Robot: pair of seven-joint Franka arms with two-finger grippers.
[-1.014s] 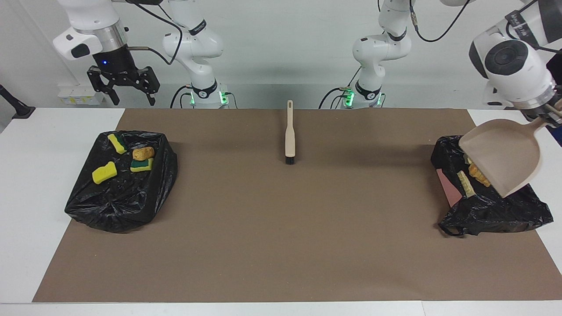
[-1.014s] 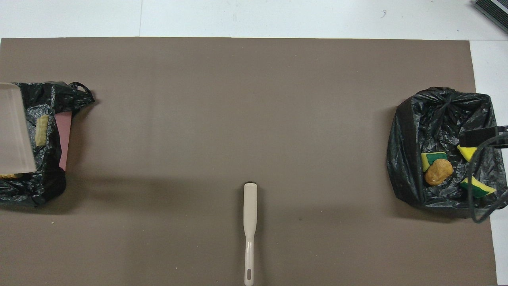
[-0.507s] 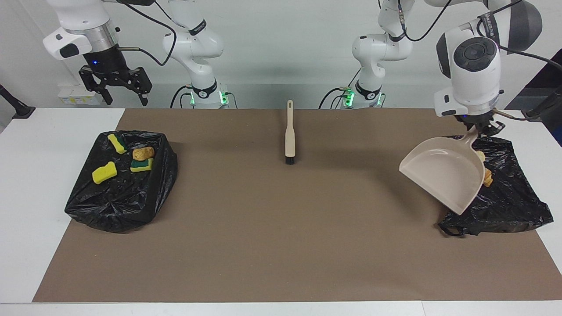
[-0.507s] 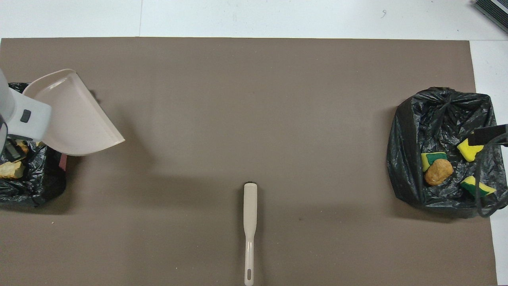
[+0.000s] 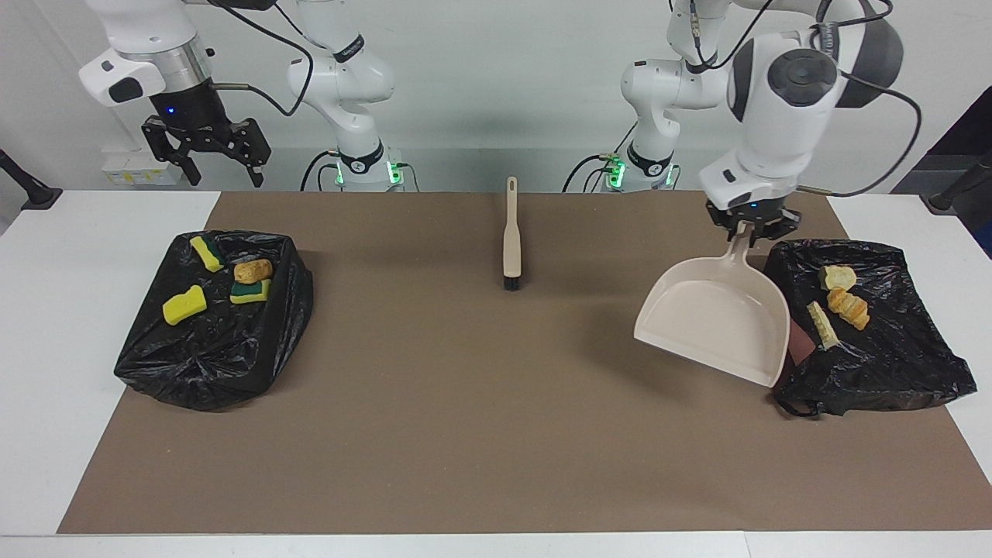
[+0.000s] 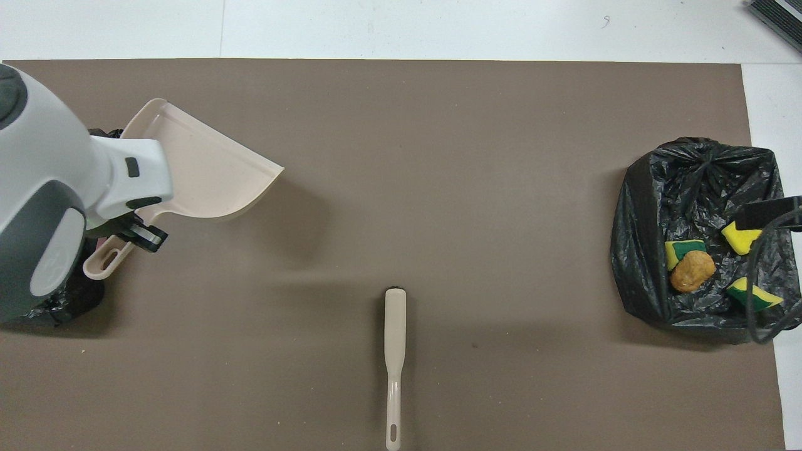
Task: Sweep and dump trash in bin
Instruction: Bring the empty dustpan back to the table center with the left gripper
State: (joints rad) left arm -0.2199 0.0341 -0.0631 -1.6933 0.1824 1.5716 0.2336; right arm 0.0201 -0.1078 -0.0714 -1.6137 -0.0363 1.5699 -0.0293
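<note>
Lying in the bin (image 5: 891, 364), bread pieces (image 5: 846, 308) beside left pincer (image 5: 750, 223).

The white table (image 5: 46, 310) is covered by a brown mat (image 5: 465, 403). On the mat are laid a brush (image 5: 511, 236) and two black bin bags (image 5: 213, 325) (image 5: 876, 341).

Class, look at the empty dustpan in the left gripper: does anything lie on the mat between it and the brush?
Nothing visible does. The left gripper holds the dustpan by its handle beside the black bag. Only bare brown mat lies between it and the brush at mid-table.
</note>
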